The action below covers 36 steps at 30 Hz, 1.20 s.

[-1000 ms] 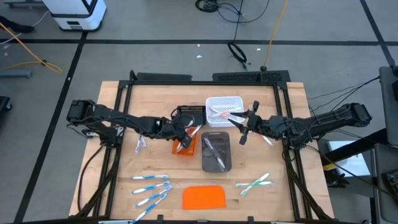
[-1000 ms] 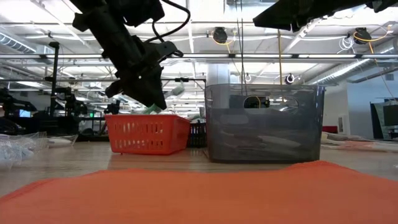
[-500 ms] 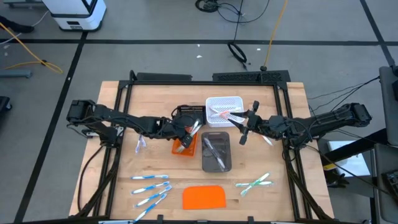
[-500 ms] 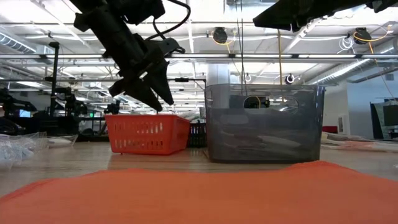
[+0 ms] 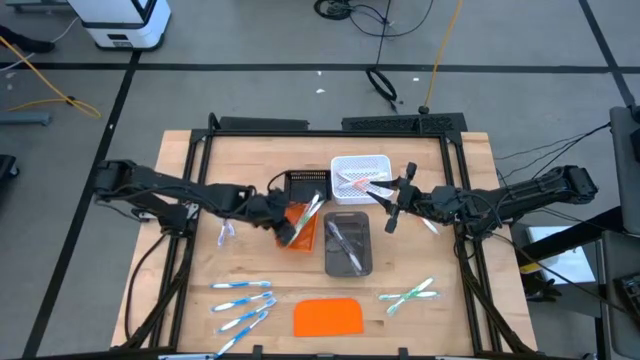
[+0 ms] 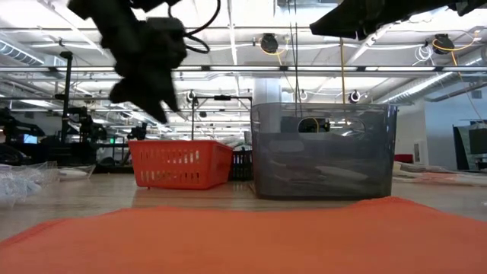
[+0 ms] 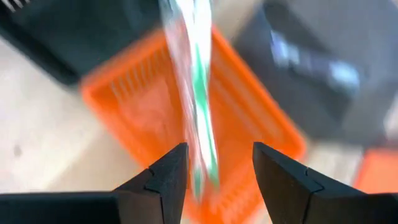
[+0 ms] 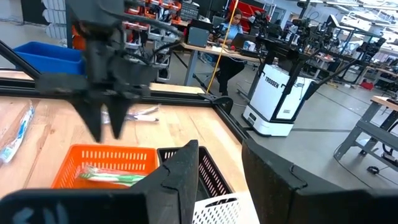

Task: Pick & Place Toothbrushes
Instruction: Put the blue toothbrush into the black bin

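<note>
A green and white toothbrush (image 7: 198,93) lies in the orange tray (image 5: 297,238); it also shows in the right wrist view as the toothbrush (image 8: 109,176). My left gripper (image 5: 286,229) hangs open above that tray's left side, touching nothing. My right gripper (image 5: 388,203) stands open and level beside the white tray (image 5: 358,165), which holds pink toothbrushes (image 5: 360,183). Several blue toothbrushes (image 5: 242,302) lie flat near the table's front left. Two green toothbrushes (image 5: 410,295) lie at the front right. Pale toothbrushes lie in the grey tray (image 5: 348,262).
A black tray (image 5: 306,181) stands behind the orange one. A flat orange slab (image 5: 328,317) lies at the table's front edge. Two pale toothbrushes lie left of the orange tray. A black frame runs around the table top.
My left gripper has opened and let go of the green toothbrush, which has dropped into the orange tray. The gripper has then risen slightly and drawn back a little toward the table's left edge. My right gripper has kept still.
</note>
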Tool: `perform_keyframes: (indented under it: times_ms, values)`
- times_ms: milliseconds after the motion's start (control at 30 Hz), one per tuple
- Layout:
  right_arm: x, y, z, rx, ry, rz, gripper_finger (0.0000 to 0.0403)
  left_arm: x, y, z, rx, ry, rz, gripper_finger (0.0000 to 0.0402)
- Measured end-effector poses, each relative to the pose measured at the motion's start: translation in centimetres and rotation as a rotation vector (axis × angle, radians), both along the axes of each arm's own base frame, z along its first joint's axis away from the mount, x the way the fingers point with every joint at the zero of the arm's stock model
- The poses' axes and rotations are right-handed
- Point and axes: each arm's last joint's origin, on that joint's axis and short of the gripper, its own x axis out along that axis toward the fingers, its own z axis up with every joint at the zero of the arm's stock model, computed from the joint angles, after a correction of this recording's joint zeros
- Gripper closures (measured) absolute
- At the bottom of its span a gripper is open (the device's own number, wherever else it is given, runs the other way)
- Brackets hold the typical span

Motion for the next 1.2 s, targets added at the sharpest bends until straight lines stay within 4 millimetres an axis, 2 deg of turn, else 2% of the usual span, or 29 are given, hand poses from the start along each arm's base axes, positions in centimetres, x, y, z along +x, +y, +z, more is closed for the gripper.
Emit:
perform_keyframes:
  times_ms: [200, 333, 667, 833, 1200]
  values:
    - [0.0, 0.0, 0.0, 0.000, 0.002, 0.000, 0.0287, -2.1, -3.8, -0.2, -0.044, 0.144, -0.258, 0.0220]
    - [0.0, 0.0, 0.0, 0.000, 0.002, 0.000, 0.0287, -2.9, -6.5, -0.7, -0.059, 0.194, -0.337, 0.0220]
    - [0.0, 0.0, 0.0, 0.010, -0.002, -0.001, 0.0287, -4.8, -11.1, -1.5, -0.013, 0.227, -0.344, 0.0220]
    - [0.0, 0.0, 0.0, 0.010, -0.002, -0.001, 0.0287, -5.3, -12.4, -2.6, -0.011, 0.291, -0.339, 0.0220]
    - [0.0, 0.0, -0.1, 0.017, 0.003, -0.002, 0.0287, -5.5, -13.8, -5.0, -0.045, 0.403, -0.305, 0.0220]
